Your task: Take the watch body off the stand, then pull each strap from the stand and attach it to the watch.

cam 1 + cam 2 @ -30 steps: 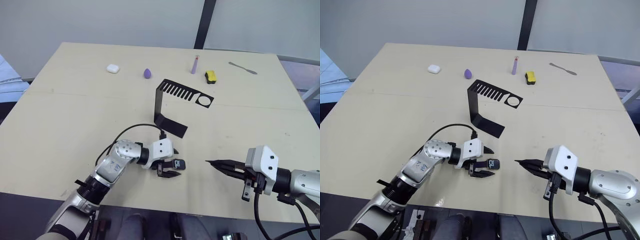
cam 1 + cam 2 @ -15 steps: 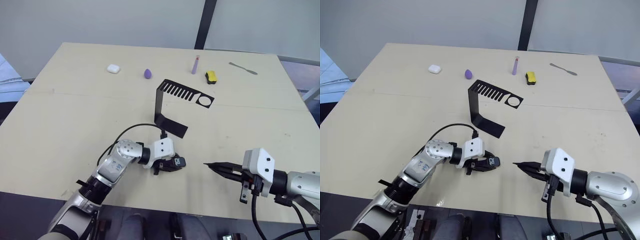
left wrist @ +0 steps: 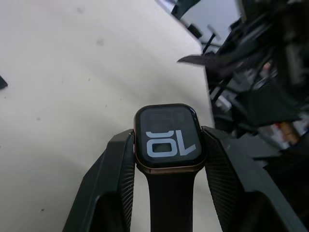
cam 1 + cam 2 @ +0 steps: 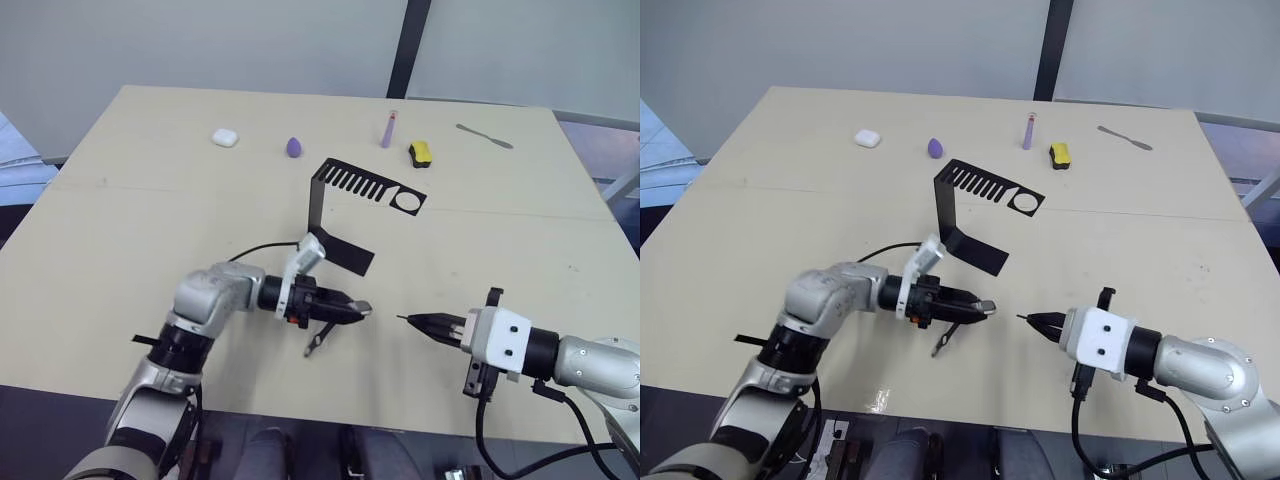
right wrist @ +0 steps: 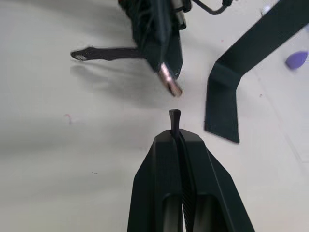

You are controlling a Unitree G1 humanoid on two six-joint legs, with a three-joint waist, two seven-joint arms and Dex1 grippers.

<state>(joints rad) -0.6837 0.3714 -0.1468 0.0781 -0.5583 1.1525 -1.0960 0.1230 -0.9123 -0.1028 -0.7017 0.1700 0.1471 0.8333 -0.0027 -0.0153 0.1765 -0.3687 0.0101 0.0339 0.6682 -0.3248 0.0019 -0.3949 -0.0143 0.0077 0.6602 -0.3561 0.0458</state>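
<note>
Second strap lining up with the watch

Left pincer [image 4: 352,308] grips watch [image 3: 167,138]; right pincer [image 5: 175,116], at its 3 o'clock, pinches strap [image 5: 175,115]. Slight tilt could jam it in the slot.

Left arm bent across table front, left gripper [image 4: 352,307] pointed toward right, fingers [image 3: 118,164] clamped on watch body [image 3: 168,137]. Right arm reached in from right, right gripper [image 4: 408,320] levelled at left one, tips near, apart; fingers pressed on strap [image 5: 174,117].
</note>
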